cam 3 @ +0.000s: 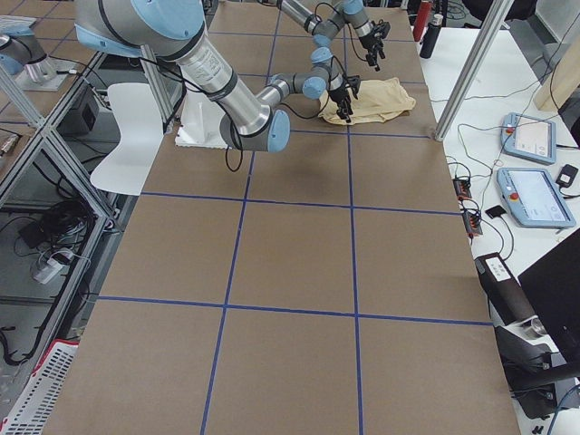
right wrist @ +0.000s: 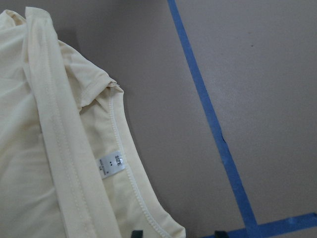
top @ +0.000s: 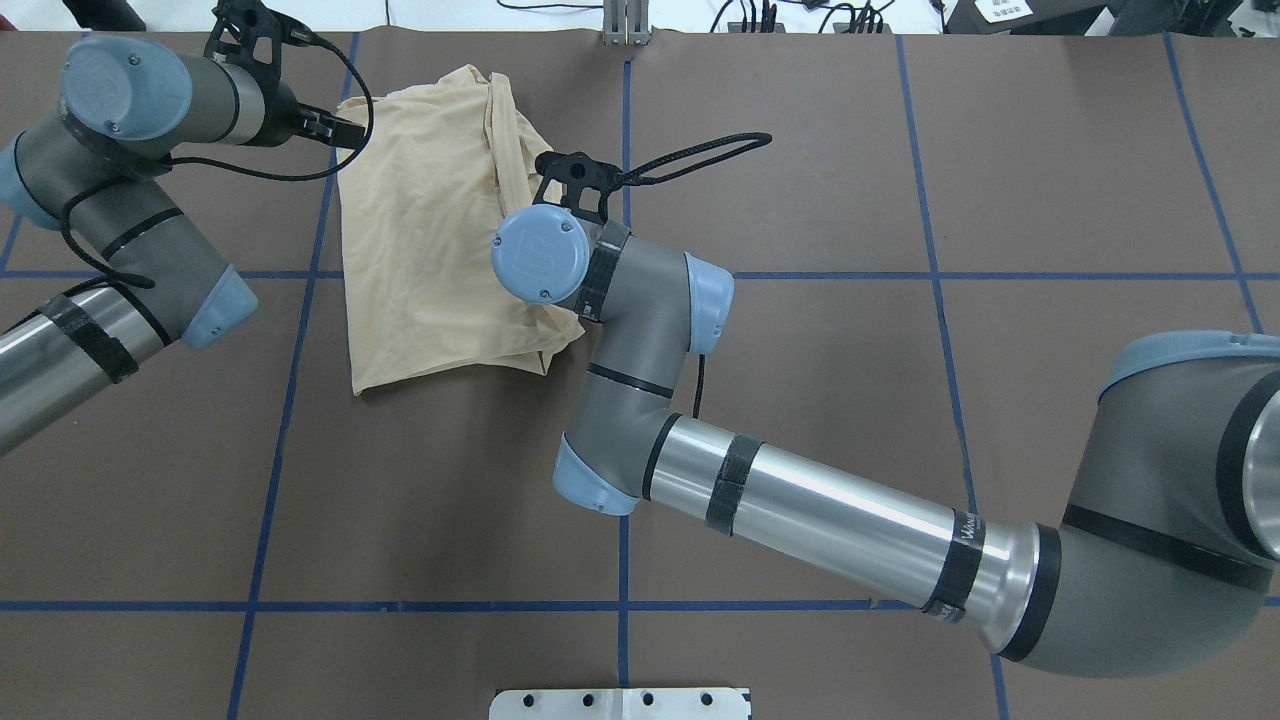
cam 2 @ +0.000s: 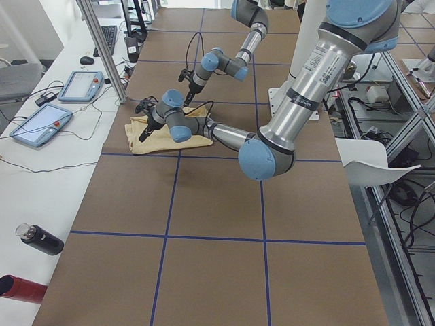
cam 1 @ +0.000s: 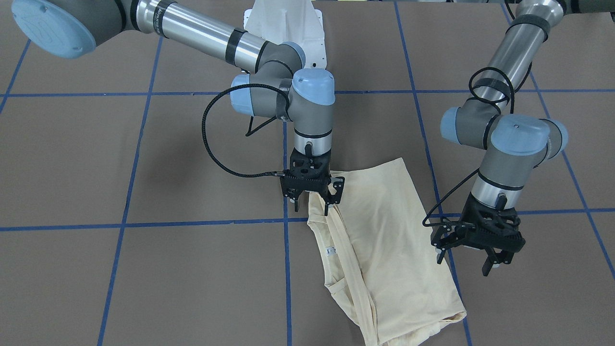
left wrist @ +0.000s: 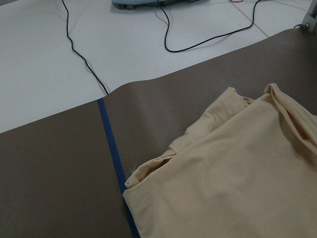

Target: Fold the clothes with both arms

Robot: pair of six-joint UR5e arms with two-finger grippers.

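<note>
Hovering with both tools spread at a folded cream T-shirt on the brown desk.

The desk [cam 1: 144, 168], crossed by blue tape lines, carries the T-shirt [cam 1: 384, 230] near the edge far from the robot's base, folded into a rough rectangle between the two tools. The right tool [cam 1: 312, 206] points down at the shirt's collar-side corner with its jaws moderately wide, one fingertip over the fabric edge and the other over bare desk; whether it touches cloth I cannot tell. The left tool [cam 1: 464, 264] hangs just beside the opposite long edge, jaws wide and holding nothing. A small white neck label [right wrist: 111, 163] faces up beside the collar seam.
</note>
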